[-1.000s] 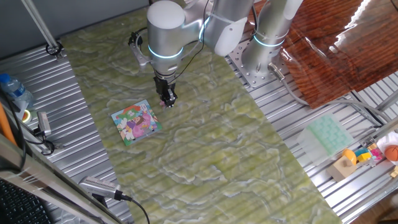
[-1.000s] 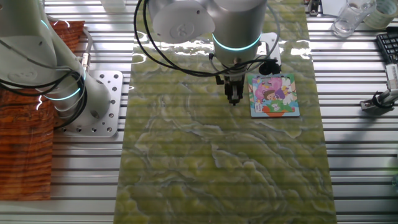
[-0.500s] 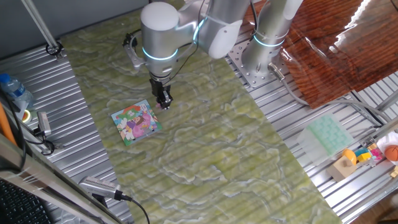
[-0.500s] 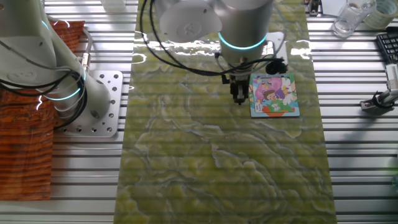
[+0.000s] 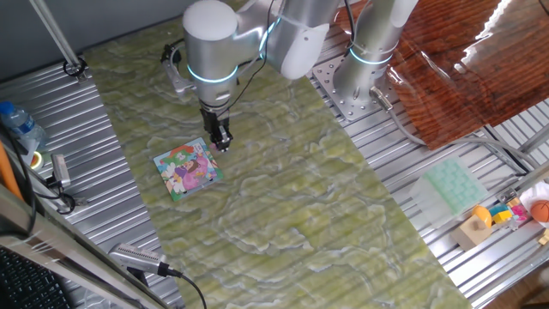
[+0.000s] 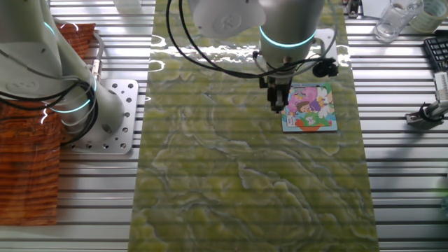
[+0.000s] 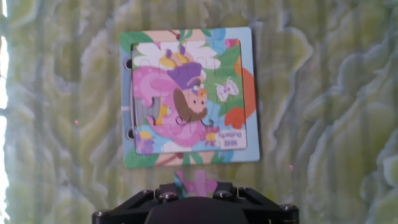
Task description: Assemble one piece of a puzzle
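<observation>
the gripper [image 7: 198, 186] is closed on the piece [image 7: 196, 181], a tiny pink-and-white tab held just above the puzzle's [image 7: 188, 96] near edge. where the vacant slot lies is hard to tell, so a slightly skewed or offset descent would likely leave the piece sitting proud or push the puzzle across the green mat [image 5: 292, 197].

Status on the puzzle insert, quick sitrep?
Claw shut on tiny pink-and-white jigsaw piece. Claw at edge of small square cartoon puzzle with blue border; piece not yet seated. Nothing seen in the way.
</observation>
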Controlling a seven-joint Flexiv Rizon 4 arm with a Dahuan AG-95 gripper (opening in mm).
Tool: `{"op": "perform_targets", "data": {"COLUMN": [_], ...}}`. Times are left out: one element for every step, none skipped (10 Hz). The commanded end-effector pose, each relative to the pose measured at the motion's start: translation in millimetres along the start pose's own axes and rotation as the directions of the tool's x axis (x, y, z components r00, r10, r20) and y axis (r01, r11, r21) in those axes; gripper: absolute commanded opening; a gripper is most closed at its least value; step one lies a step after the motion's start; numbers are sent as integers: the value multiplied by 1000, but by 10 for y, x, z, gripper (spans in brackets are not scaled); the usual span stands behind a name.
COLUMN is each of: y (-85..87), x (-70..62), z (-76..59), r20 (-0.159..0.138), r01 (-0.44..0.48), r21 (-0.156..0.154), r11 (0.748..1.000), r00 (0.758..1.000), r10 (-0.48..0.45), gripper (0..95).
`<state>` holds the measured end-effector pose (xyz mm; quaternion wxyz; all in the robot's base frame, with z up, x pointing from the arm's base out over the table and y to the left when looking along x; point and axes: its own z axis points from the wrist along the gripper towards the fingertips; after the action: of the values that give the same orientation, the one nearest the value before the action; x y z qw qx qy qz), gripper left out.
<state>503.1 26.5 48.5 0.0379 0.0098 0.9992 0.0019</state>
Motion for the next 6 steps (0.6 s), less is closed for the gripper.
{"op": "perform_targets", "data": {"y": [25, 34, 42, 66, 75, 84], "x": [-49, -85, -112, -138, -153, -166], "z": [-6, -11, -15, -17, -16, -11], "r20": [-1, -1, -1, 0, 1, 1], "r01": [-8, -12, -12, -17, -21, -28], "r21": [-4, -4, -4, -3, -2, -2], "r11": [1000, 1000, 1000, 1000, 1000, 1000], "r00": [1000, 1000, 1000, 1000, 1000, 1000], "r10": [8, 12, 12, 17, 21, 28], "gripper": [0, 0, 0, 0, 0, 0]}}
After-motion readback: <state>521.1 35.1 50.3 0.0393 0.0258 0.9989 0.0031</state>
